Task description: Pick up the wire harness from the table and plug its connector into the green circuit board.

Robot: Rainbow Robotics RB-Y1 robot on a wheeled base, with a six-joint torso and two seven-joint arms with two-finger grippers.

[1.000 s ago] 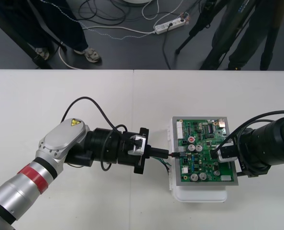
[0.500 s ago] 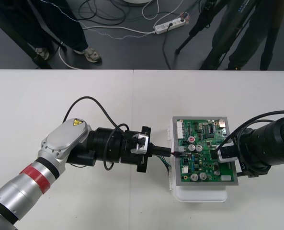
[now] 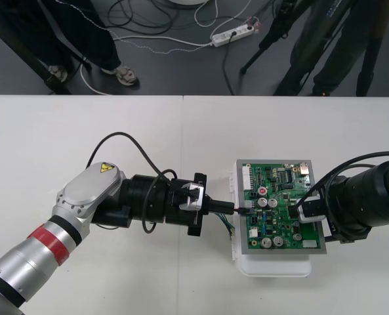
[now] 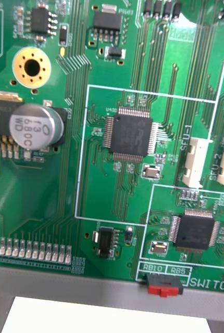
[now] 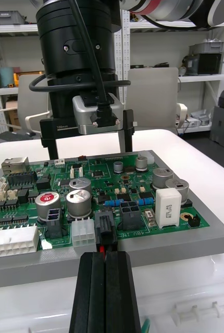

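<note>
Left gripper (image 3: 233, 209) nudged closer, fingers (image 5: 88, 291) clenched on wires just behind harness plug (image 5: 105, 229) at green board (image 3: 276, 226) edge, right gripper (image 3: 298, 211) fingers apart

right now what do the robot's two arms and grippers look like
Left arm: silver links, a red ring, a yellow warning sticker, a black round wrist and a looping black cable. Left gripper: a silver camera block, slim black fingers. Right arm: black and round, with a black cable; right gripper has a silver block too.
</note>
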